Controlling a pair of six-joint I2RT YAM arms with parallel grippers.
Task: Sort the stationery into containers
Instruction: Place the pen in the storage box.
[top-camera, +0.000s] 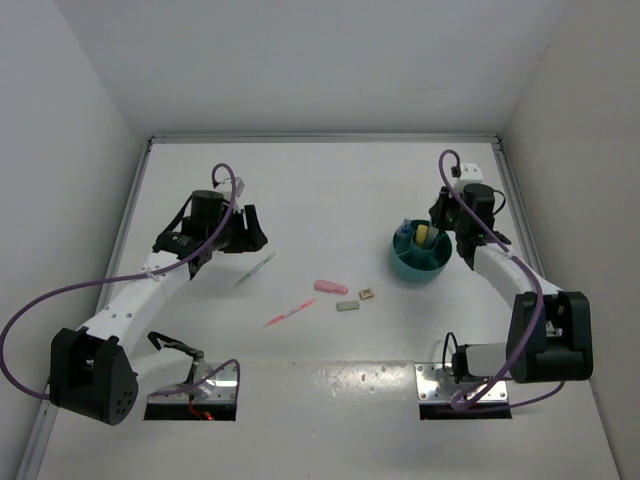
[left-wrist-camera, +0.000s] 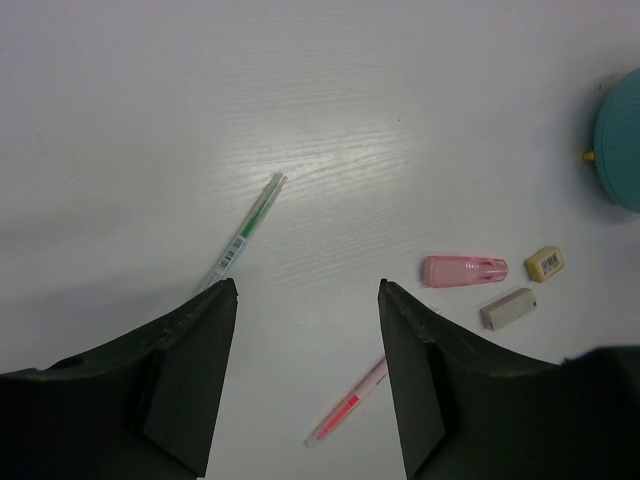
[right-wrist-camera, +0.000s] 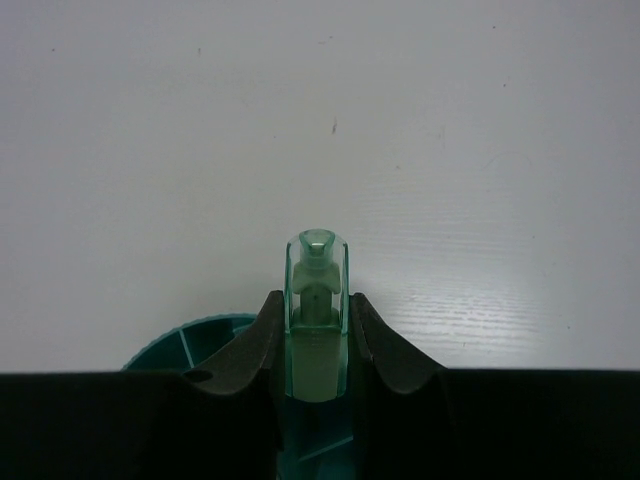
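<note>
The teal cup (top-camera: 420, 256) stands right of centre and holds a yellow highlighter (top-camera: 424, 235) and a blue marker (top-camera: 404, 230). My right gripper (top-camera: 452, 232) is at the cup's right rim. In the right wrist view it (right-wrist-camera: 317, 315) is shut on a green stick (right-wrist-camera: 317, 290) with a clear cap, over the cup's rim (right-wrist-camera: 190, 335). My left gripper (left-wrist-camera: 308, 290) is open and empty above the table. A green-and-white pen (left-wrist-camera: 248, 235) lies just ahead of its left finger. A pink pen (left-wrist-camera: 350, 405), pink stick (left-wrist-camera: 464, 270), tan block (left-wrist-camera: 544, 263) and grey block (left-wrist-camera: 507, 308) lie to the right.
A small white box (top-camera: 470, 171) sits on top of my right gripper. White walls close the table on the left, back and right. The loose items lie in a row between the arms (top-camera: 331, 287).
</note>
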